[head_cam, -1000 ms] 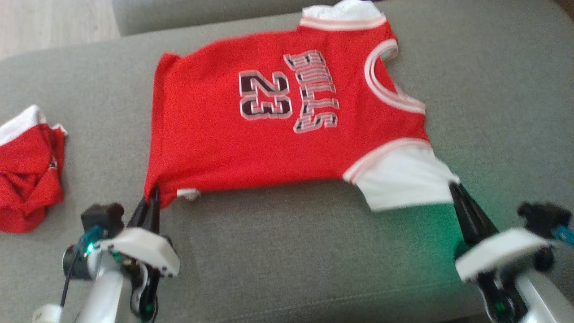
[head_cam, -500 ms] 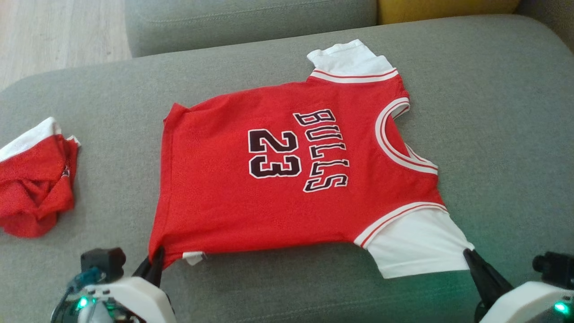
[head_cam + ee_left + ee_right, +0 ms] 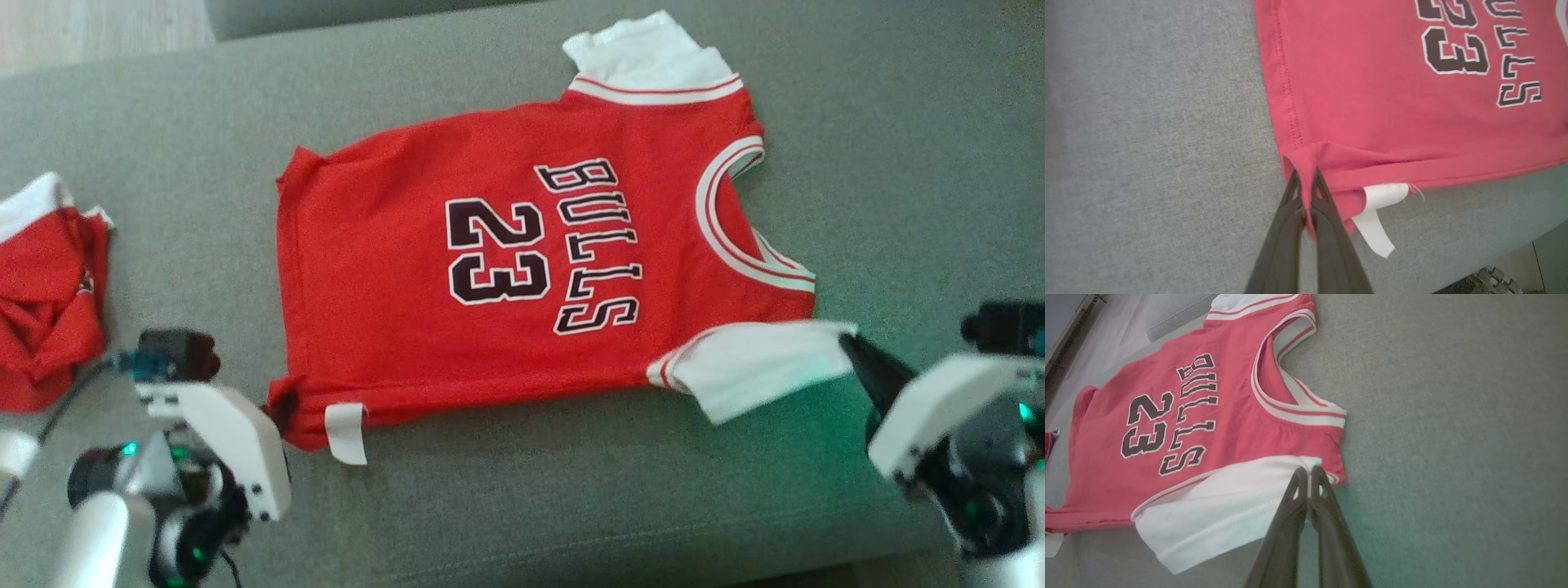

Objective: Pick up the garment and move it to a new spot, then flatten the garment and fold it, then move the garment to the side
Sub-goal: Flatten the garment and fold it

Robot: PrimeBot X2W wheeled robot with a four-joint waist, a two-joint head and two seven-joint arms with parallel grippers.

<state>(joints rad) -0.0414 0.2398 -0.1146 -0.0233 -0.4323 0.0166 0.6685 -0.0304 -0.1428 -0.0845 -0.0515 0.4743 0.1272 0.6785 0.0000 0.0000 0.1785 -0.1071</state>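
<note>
Folding was in hand: left gripper [image 3: 282, 408] pinched the jersey [image 3: 490, 327] at eight o'clock, right gripper [image 3: 849, 343] at three. Next likely needed both opened to release it.

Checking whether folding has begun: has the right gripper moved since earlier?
Barely: the right gripper, shut on the white sleeve, turned but hardly shifted.

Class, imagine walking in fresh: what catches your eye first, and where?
A red jersey with white sleeves, printed BULLS 23, lies spread across the grey fabric cushion. The left gripper pinches its near hem corner, the right gripper its near white sleeve. A crumpled red and white garment sits far left.
</note>
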